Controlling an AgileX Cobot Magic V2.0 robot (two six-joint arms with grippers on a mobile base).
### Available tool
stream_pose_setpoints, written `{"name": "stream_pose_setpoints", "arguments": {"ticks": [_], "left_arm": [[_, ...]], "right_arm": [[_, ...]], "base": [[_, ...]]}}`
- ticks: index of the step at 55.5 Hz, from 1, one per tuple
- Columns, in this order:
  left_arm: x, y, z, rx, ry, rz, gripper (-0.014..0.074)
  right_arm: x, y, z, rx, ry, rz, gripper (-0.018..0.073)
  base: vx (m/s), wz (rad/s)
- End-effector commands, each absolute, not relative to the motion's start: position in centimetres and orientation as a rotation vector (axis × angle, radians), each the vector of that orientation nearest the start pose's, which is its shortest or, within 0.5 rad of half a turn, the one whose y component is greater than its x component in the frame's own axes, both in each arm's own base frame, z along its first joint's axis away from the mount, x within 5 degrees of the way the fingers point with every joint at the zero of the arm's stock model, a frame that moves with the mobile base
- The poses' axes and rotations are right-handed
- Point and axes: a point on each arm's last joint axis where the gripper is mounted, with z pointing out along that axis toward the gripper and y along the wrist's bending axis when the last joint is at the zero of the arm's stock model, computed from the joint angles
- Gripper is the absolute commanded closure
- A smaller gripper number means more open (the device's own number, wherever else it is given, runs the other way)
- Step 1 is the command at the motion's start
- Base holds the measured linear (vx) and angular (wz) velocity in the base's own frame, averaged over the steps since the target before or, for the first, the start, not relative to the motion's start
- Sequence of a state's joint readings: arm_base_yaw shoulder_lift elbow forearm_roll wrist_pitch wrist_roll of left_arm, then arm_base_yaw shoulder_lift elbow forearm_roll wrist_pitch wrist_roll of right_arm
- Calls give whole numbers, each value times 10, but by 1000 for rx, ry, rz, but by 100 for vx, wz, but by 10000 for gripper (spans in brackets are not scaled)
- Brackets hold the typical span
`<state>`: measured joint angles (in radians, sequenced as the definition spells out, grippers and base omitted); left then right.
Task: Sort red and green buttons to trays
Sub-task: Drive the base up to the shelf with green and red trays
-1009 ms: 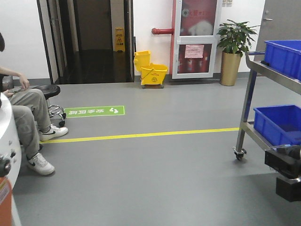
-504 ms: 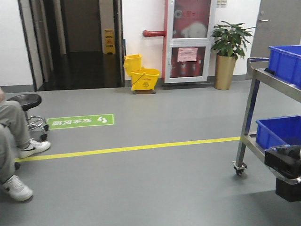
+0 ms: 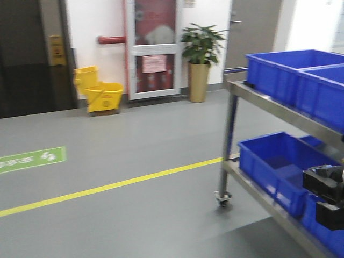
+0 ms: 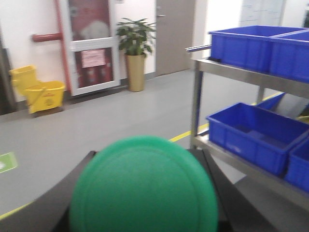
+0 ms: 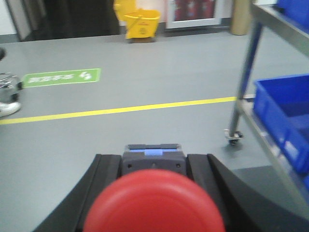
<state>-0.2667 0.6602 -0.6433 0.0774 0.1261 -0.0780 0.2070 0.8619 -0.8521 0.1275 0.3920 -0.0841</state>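
In the left wrist view a green button point(image 4: 143, 188) with a round domed cap fills the space between the black fingers of my left gripper point(image 4: 147, 153), which is shut on it. The right wrist view shows a red button point(image 5: 153, 205), its cap close to the lens and its dark body behind, with my right gripper point(image 5: 153, 157) shut on it. Both grippers hang above the grey floor. The trays are out of view. A black arm part point(image 3: 327, 196) shows at the right edge of the front view.
A steel trolley point(image 3: 230, 134) on castors stands close at the right, carrying deep blue crates point(image 3: 287, 78) on two shelves. A yellow line point(image 3: 107, 188) crosses the floor. At the far wall are a yellow mop bucket point(image 3: 99, 94) and a potted plant point(image 3: 200, 56).
The front view has swung to the right: the seated person and stool have left it, the doorway has slid to the left edge, and the trolley with blue crates looms much larger.
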Motion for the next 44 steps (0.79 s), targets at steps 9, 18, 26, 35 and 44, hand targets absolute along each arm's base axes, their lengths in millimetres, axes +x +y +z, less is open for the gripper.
{"name": "stream_pose_setpoints", "arguments": {"ticks": [9,18,26,35,44], "left_arm": [[134,-37,380,192,1501,-231,594],[134,-37,380,192,1501,-231,594],[134,-37,380,192,1501,-231,594],[134,-37,380,192,1501,-231,594],[134,-37,380,192,1501,-231,594]], "right_arm": [[175,40,398,-180,1739,206,568],[175,40,398,-180,1739,206,568],[175,40,398,-180,1739,206,568],[175,40,398,-180,1739,206,568],[175,40,398,-180,1739,206,568]], "base": [[39,-66],[37,-67],[34,-67],[31,-70],[27,-73]]}}
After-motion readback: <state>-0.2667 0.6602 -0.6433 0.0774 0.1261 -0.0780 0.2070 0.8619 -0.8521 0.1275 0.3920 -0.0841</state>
